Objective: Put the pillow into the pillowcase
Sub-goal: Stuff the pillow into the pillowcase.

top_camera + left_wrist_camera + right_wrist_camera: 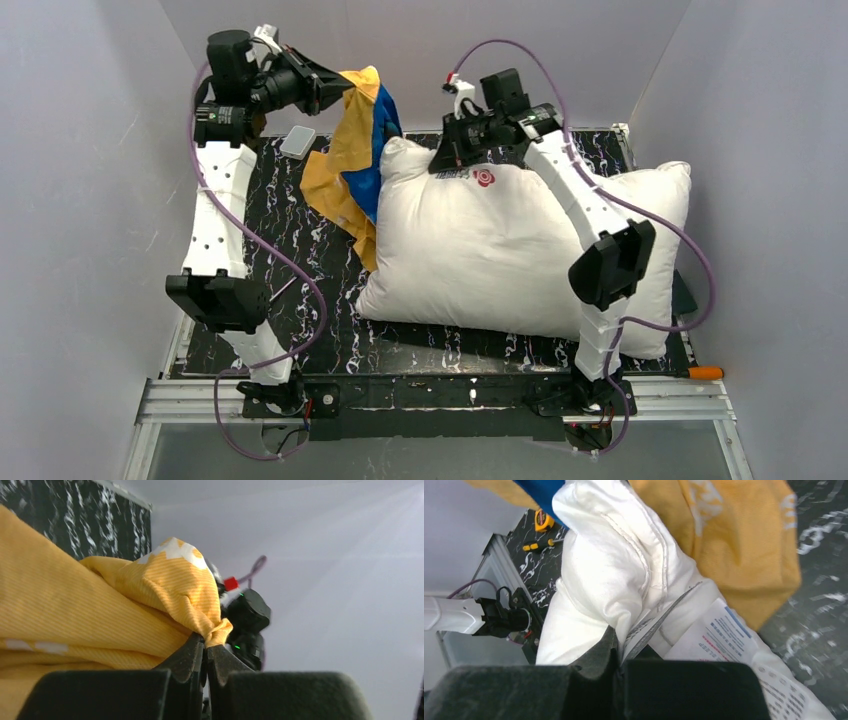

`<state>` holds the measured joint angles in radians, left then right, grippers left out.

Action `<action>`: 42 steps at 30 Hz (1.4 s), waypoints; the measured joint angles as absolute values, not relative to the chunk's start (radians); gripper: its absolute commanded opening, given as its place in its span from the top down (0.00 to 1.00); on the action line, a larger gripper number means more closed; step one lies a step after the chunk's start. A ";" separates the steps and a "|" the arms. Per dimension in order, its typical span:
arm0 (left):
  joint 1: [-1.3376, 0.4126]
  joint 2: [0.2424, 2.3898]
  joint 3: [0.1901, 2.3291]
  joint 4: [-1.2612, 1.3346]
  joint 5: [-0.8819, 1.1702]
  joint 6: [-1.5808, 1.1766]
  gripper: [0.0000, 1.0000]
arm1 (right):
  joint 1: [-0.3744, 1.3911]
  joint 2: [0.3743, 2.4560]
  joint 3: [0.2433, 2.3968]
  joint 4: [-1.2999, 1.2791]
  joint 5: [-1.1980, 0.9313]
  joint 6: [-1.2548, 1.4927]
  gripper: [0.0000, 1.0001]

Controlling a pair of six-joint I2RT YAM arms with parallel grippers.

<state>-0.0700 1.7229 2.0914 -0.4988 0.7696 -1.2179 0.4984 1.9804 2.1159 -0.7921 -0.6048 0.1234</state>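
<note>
Pillow in right tool (clamped tight)

The left gripper pinches a bunched corner of the striped orange-yellow fabric pillowcase, with black marbled worktop behind.

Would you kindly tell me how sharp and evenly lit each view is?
Top external: sharp, evenly lit, the pillow casting only a soft shadow. Left wrist: the near pillowcase looks soft, and pale light streaks fan across the wall. Right wrist: the pillow seam is clear, while the dark right gripper at the bottom edge is out of focus.
</note>
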 measured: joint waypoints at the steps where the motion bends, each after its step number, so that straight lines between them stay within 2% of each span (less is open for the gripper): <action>1: -0.061 1.729 2.135 -0.529 0.746 -1.182 1.00 | 0.489 1.958 2.124 -0.814 -0.586 0.129 0.99; 10: -0.060 1.806 2.440 -0.752 0.543 -0.910 1.00 | 0.403 1.675 2.259 -0.944 -0.245 0.162 0.99; 18: -0.061 1.766 2.373 -0.898 0.171 -0.685 1.00 | 0.404 1.577 2.373 -0.970 0.016 0.183 0.99; 22: -0.061 1.776 2.368 -0.964 0.075 -0.638 1.00 | 0.404 1.582 2.373 -0.971 0.066 0.189 0.99; 29: -0.099 1.903 2.413 -1.050 0.068 -0.624 1.00 | 0.403 1.618 2.387 -0.974 0.024 0.214 0.99; 36: -0.113 2.073 2.436 -1.121 0.083 -0.630 1.00 | 0.403 1.626 2.359 -0.935 -0.146 0.280 0.99; 42: -0.112 2.098 2.436 -1.142 0.141 -0.647 1.00 | 0.428 1.669 2.353 -0.820 -0.274 0.358 0.99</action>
